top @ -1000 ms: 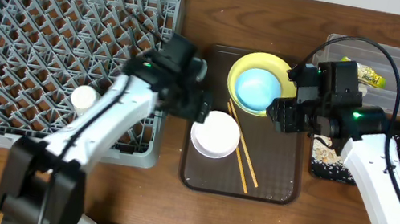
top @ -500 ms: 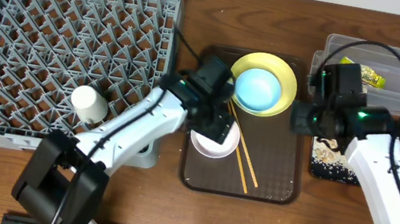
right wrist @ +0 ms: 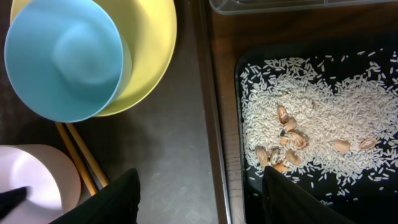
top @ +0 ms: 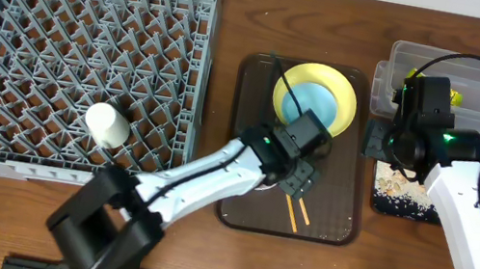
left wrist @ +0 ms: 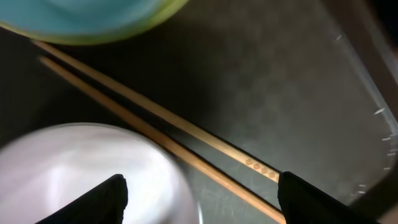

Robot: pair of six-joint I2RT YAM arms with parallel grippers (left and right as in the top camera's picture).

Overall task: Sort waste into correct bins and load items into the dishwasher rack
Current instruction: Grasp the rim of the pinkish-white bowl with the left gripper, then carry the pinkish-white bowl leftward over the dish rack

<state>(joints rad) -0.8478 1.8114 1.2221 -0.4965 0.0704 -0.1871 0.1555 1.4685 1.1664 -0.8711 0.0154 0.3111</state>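
Left gripper (left wrist: 200, 182) is hovering, fingers spread wide, straddling the wooden chopsticks (left wrist: 186, 134); white bowl (left wrist: 81, 168) beneath one finger. Right gripper (right wrist: 200, 180) is gaping, empty, rice scraps (right wrist: 311, 106) beside it in the black tray (right wrist: 370, 210).

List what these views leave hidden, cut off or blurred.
Round white bowl: overhead, under the left arm; left wrist view, blurred and cut by the bottom edge.
Yellow-green snack wrapper: overhead, only a sliver shows past the right arm.
Clear rectangular plastic tub: right wrist view, cut by the top edge; contents unseen.
Wooden chopsticks: overhead, upper ends under the left arm.
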